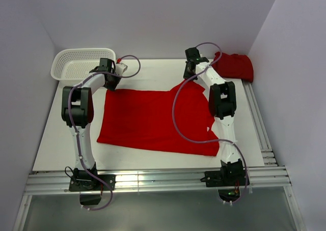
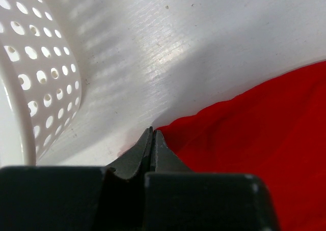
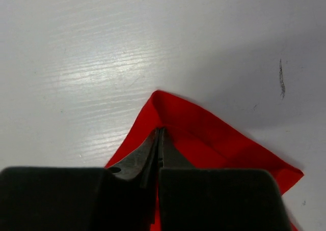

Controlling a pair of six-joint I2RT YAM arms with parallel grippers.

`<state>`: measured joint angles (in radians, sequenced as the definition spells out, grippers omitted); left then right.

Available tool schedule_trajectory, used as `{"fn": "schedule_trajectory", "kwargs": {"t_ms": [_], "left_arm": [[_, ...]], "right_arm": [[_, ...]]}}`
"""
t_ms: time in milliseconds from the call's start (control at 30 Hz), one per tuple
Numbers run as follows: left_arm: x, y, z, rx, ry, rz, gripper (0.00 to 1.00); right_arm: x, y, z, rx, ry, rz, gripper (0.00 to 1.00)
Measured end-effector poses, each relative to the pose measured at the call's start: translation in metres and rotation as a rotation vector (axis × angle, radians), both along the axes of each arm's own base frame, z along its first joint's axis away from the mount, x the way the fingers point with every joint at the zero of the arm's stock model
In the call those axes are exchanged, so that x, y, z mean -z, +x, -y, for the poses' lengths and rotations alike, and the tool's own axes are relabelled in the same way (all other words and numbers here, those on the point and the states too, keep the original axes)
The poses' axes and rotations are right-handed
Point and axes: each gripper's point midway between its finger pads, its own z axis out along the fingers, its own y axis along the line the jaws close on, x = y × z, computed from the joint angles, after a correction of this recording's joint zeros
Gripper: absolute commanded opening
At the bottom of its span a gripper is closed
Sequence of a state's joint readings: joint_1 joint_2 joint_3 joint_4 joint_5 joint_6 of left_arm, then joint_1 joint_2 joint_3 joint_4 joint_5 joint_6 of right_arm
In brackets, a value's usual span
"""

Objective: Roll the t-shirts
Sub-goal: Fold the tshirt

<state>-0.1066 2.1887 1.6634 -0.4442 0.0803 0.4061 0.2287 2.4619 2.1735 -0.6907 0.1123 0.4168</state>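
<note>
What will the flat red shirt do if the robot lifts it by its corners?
The t-shirt will probably droop: its corner folds softly at the right gripper. It lies thin and flat, so it is likely light and would bunch if pushed.

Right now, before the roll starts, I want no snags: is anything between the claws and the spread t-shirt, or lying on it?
Nothing visible. The right claw is shut on a far corner of the spread t-shirt, the left claw shut at its other far edge. The basket and second t-shirt sit off the cloth.
</note>
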Motion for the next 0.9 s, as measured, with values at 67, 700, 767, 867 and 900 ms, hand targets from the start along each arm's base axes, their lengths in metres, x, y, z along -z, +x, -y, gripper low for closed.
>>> {"fn": "schedule_trajectory", "kwargs": {"t_ms": [67, 700, 767, 867, 900], "left_arm": [[0.000, 0.000, 0.000, 0.000, 0.000, 0.000, 0.00], [-0.006, 0.001, 0.000, -0.002, 0.005, 0.014, 0.00], [-0.010, 0.001, 0.000, -0.003, 0.004, 0.022, 0.00], [-0.018, 0.003, 0.000, -0.003, 0.002, 0.040, 0.00], [-0.020, 0.003, 0.000, -0.003, 0.002, 0.046, 0.00]], "right_arm": [[-0.001, 0.002, 0.000, -0.001, 0.001, 0.008, 0.00], [-0.007, -0.001, 0.008, 0.012, -0.053, 0.058, 0.00], [-0.022, 0.001, 0.008, 0.008, -0.064, 0.087, 0.00], [-0.057, 0.002, 0.003, -0.006, -0.078, 0.152, 0.00], [-0.069, 0.003, 0.001, -0.011, -0.083, 0.174, 0.00]]}}
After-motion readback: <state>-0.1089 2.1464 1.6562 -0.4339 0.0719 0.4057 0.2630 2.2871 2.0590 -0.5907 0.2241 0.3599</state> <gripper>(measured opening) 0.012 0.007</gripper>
